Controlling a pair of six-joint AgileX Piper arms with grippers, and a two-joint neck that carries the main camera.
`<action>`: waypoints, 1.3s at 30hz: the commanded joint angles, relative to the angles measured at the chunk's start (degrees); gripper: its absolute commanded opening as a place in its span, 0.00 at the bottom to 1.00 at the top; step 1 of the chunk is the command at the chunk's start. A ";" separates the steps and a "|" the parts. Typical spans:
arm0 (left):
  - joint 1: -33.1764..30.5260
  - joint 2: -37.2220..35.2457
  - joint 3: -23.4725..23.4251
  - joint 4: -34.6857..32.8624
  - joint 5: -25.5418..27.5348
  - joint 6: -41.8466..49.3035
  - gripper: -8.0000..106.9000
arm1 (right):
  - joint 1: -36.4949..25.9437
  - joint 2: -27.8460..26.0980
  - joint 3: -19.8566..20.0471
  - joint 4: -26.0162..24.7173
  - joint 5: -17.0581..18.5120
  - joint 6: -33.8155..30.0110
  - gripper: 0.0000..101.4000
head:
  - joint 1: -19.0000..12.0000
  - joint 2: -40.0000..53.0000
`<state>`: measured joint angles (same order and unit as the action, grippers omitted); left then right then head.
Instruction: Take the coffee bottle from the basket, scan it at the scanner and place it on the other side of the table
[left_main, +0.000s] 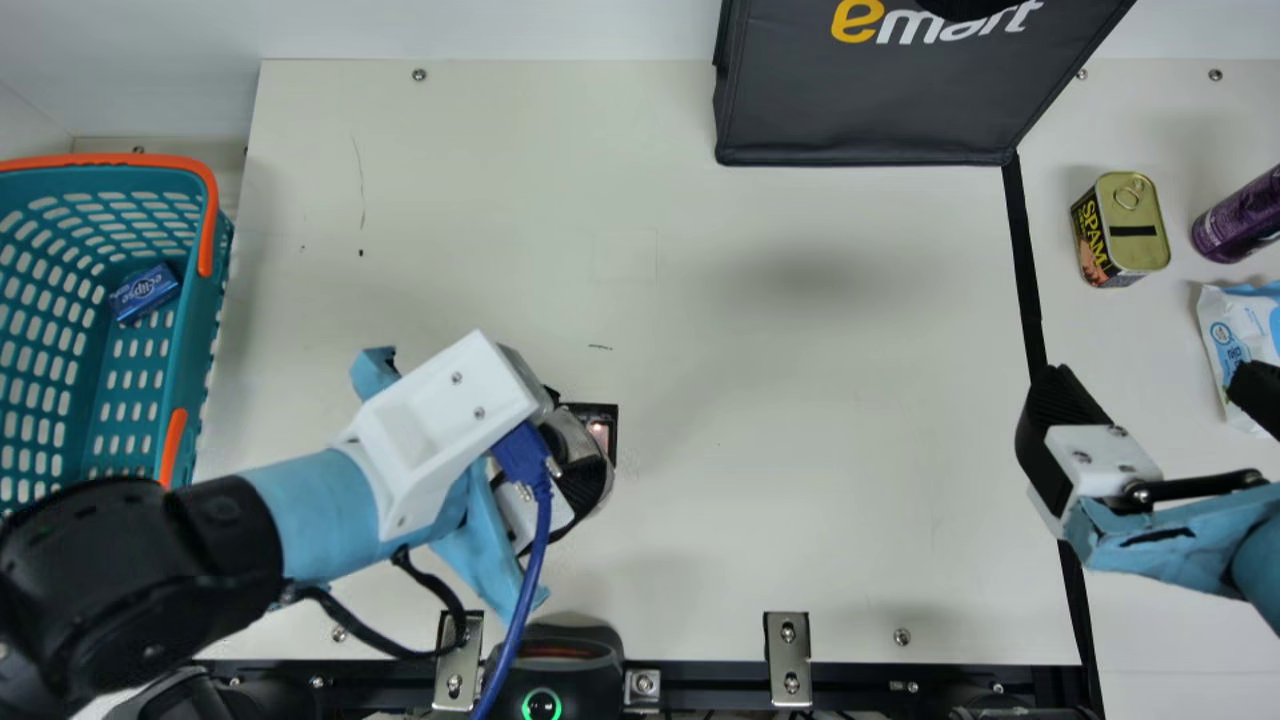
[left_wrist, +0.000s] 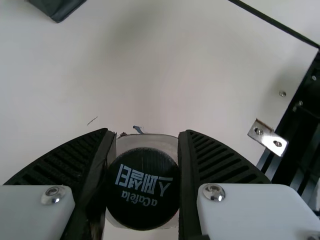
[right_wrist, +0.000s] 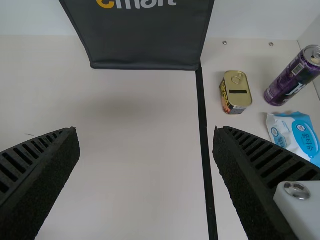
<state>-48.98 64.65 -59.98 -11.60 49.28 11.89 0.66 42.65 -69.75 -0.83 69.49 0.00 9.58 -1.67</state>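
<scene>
Main view: left claw (left_main: 578, 445) has the coffee bottle (left_main: 599, 432) over the worktop (left_main: 820, 420), between basket (left_main: 207, 325) and right claw (left_main: 1155, 390). Scanner (left_main: 565, 645) at near edge; blue cable (left_main: 541, 560) hangs across it. Risk: cable snags or blocks the read; barcode facing away means no scan.

Left wrist view: claw closed to bottle width, pads either side, black cap (left_wrist: 142, 192) between. Smooth round body could twist or slip if squeeze is light or it's knocked.

Right wrist view: claw wide open, holding nothing. Careless placing could topple the purple can (right_wrist: 294, 75) or short tin (right_wrist: 236, 95).
</scene>
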 joint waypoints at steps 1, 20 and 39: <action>1.93 -0.15 -0.21 -5.06 1.34 12.37 0.00 | 0.00 0.00 0.00 0.00 0.00 0.00 0.94 | -1.66 0.09; 18.37 -0.66 -0.55 -24.01 16.04 50.58 0.00 | 0.00 0.00 0.00 0.00 0.05 0.00 0.94 | -1.66 0.09; 14.64 4.94 -2.83 -22.56 9.34 48.50 0.00 | 0.00 0.00 0.00 0.00 0.00 0.00 0.94 | -1.66 0.09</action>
<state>-32.65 68.83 -62.47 -34.87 60.51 62.86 0.66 42.65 -69.75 -0.83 69.49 0.00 9.58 -1.67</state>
